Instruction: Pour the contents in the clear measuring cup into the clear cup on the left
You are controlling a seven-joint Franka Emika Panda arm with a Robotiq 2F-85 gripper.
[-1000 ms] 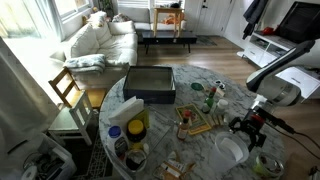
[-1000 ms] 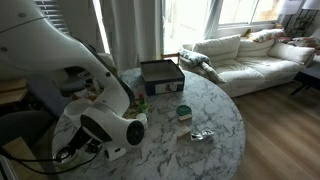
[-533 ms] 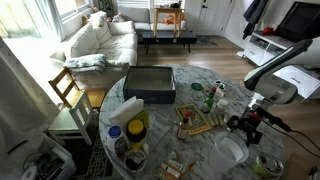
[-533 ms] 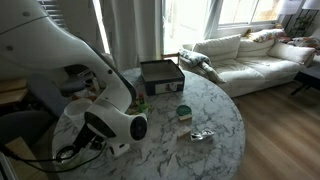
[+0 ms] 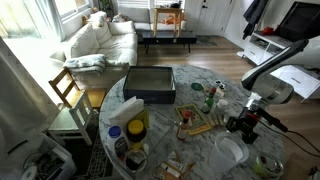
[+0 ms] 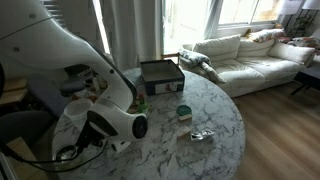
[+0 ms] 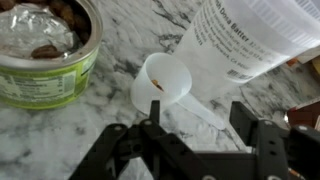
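In the wrist view a small clear measuring cup (image 7: 160,80) lies on the marble table with a few brown bits inside. Its handle (image 7: 205,108) runs down-right into the gap between my fingers. My gripper (image 7: 198,120) is open just above the table, with one finger on each side of the handle and neither touching it. A large clear plastic tub (image 7: 250,40) with a printed label sits just beyond, at the upper right. In an exterior view the gripper (image 5: 245,125) hangs low over the table's right part, next to the clear tub (image 5: 231,152). The arm hides it in the other exterior view.
A green-rimmed can (image 7: 45,50) with brown contents stands left of the measuring cup and also shows in an exterior view (image 5: 266,165). On the round marble table (image 5: 190,140) are a black box (image 5: 150,83), a green bottle (image 5: 209,98), a yellow jar (image 5: 137,127) and several small items. Chairs stand to the left.
The gripper has shifted slightly left; the jaws stay open. Nothing else has moved.
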